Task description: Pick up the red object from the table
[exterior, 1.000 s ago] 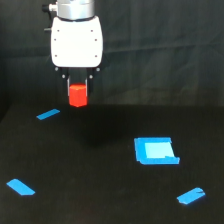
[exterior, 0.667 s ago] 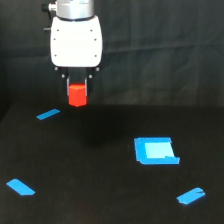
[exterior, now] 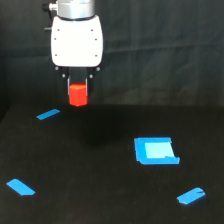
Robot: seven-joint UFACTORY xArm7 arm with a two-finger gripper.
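Observation:
The red object (exterior: 78, 95) is a small bright red-orange block held between my gripper's fingers, lifted above the black table (exterior: 100, 180). My gripper (exterior: 78, 91) hangs from a white housing at the upper left of the exterior view and is shut on the block. The block's upper part is held between the dark fingers. It hangs clear of the surface, right of a blue tape strip (exterior: 48, 114).
A blue square patch (exterior: 155, 150) lies on the table at the exterior view's right. Blue tape strips lie at the lower left (exterior: 20, 187) and the lower right (exterior: 191, 195). A dark backdrop stands behind the table.
The gripper has stayed at the same height with the red block in it. The tape pieces have not moved.

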